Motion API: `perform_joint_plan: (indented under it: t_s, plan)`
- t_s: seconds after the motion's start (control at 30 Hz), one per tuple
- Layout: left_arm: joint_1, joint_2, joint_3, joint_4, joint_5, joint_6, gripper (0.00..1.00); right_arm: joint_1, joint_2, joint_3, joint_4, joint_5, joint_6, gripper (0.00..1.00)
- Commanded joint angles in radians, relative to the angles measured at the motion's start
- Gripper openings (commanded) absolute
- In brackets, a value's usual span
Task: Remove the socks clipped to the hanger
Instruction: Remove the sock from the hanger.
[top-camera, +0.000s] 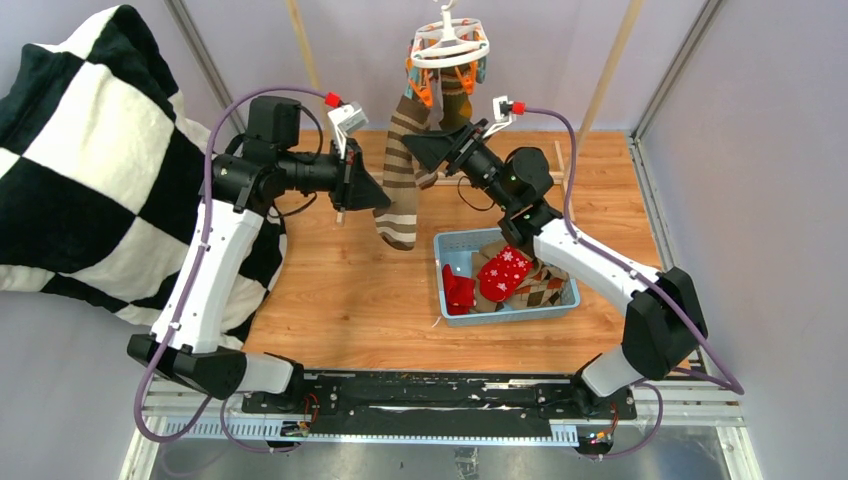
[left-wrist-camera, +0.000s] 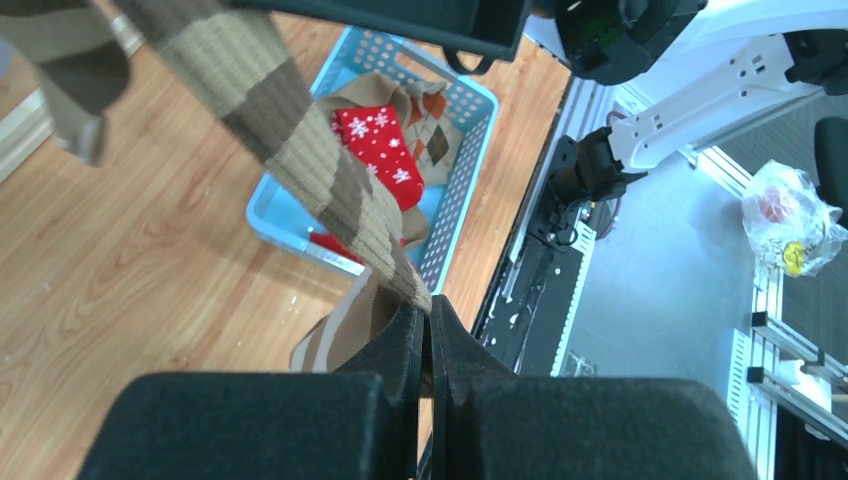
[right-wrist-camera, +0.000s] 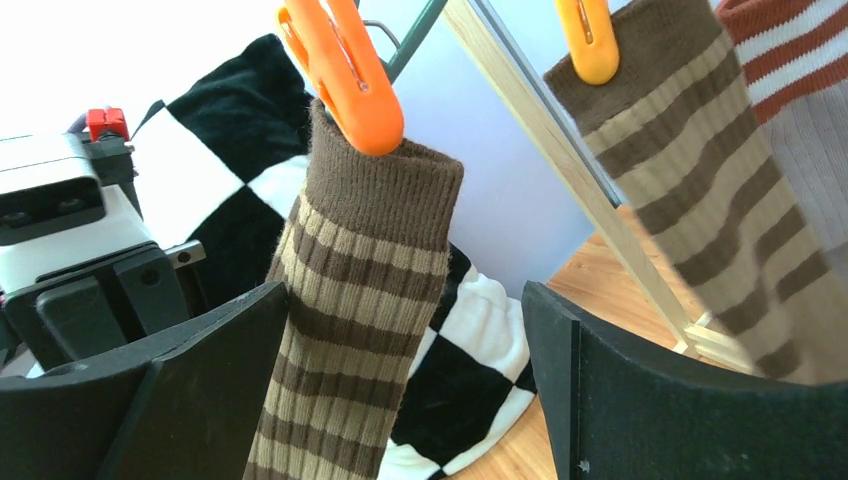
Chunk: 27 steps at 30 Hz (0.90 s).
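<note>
1. A white plastic oval clip hanger (top-camera: 450, 45) is seen hanging above the far side of the wooden table (top-camera: 330, 290). Brown-and-tan striped ribbed socks are clipped to it.
2. The long striped sock (top-camera: 400, 180) is held at its cuff by an orange plastic clothespin (right-wrist-camera: 340, 70) and hangs down towards the tabletop.
3. The right gripper (right-wrist-camera: 405, 300) is spread wide on either side of this sock just below the cuff. Nothing is gripped by it.
4. The left gripper (left-wrist-camera: 430, 305) is closed almost completely, and the lower part of the long striped sock is pinched between its fingers.
5. A second striped sock (right-wrist-camera: 700, 180) is clipped beside the first by another orange clothespin (right-wrist-camera: 585, 35).
6. A pale blue perforated plastic basket (top-camera: 447, 262) is set on the table by the right arm. A red sock with white snowflakes (top-camera: 505, 272) and an argyle sock (left-wrist-camera: 430, 125) are lying in it.
7. A black-and-white checkered blanket (top-camera: 90, 150) is draped at the left.
</note>
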<state>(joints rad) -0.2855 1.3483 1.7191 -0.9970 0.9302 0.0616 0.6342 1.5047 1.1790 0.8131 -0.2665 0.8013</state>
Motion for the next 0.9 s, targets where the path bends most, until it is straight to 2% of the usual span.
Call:
perform_joint_plan:
  t_s: [0.0, 0.17, 0.4, 0.87]
  plan:
    - [-0.064, 0.037, 0.065, -0.009, -0.014, -0.023, 0.0, 0.016, -0.05, -0.024, 0.053, 0.072, 0.044, 0.92]
    - [-0.114, 0.064, 0.107, -0.009, -0.024, -0.028, 0.0, 0.015, -0.049, 0.005, 0.033, 0.125, 0.022, 0.93]
    - [-0.135, 0.073, 0.098, -0.009, -0.044, -0.011, 0.0, 0.014, 0.033, 0.147, -0.018, 0.183, 0.013, 0.91]
    - [-0.136, 0.06, 0.083, -0.009, -0.064, 0.005, 0.0, 0.002, 0.163, 0.307, 0.036, 0.2, 0.086, 0.63]
